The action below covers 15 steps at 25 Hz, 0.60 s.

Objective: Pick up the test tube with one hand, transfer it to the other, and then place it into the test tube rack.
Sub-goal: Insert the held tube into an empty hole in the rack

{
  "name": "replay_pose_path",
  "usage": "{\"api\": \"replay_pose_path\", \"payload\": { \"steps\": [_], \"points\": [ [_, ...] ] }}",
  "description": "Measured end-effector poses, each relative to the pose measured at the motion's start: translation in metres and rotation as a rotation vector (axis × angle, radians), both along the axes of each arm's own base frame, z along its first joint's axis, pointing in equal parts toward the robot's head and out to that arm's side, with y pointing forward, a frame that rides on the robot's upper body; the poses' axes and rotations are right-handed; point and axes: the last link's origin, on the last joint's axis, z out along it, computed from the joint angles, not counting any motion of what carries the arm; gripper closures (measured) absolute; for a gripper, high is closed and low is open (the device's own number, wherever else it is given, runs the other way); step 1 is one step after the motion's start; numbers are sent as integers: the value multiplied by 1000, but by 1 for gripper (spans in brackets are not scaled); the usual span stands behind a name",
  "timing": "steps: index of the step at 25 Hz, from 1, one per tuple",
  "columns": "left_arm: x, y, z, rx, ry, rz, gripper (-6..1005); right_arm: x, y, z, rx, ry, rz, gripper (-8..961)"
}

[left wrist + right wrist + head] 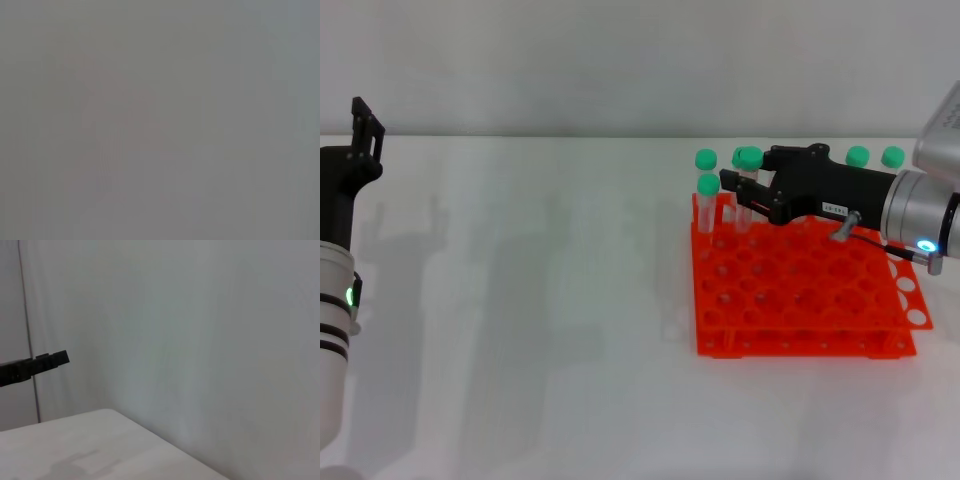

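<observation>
Late stage, by the look of it: the right gripper (pixel 742 192) is reaching in over the back left corner of the rack (pixel 800 300), and a green-capped tube (pixel 749 180) stands between its fingers, its lower end apparently already in a hole of the second row from the back. Whether the fingers are clamped on the tube or only bracket it cannot be told; they sit on either side of it, close in. The left gripper (pixel 362 125) is parked well apart at the table's left edge, pointing up and holding nothing visible; its fingers are open. Judged from this, pickup and handover look done; what seems left is seating the tube fully, letting go and pulling the arm clear. Materials: rack is glossy orange-red plastic, two flat tiers pierced with a regular grid of round holes, most of them vacant. Tubes are slim clear plastic cylinders with round matte green caps; another capped tube (pixel 708 205) stands just beside at the rack's left edge, more caps (pixel 875 156) show behind the right wrist. Table (pixel 540 350) is a plain matte white. Left wrist view shows only blank grey; right wrist view shows wall and table, no tube.
</observation>
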Motion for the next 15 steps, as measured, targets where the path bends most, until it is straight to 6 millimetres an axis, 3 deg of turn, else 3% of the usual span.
{"api": "replay_pose_path", "payload": {
  "steps": [15],
  "points": [
    [-3, -1, 1, 0, 5, 7, 286, 0, 0, 3, 35, 31, -8, 309]
  ]
}}
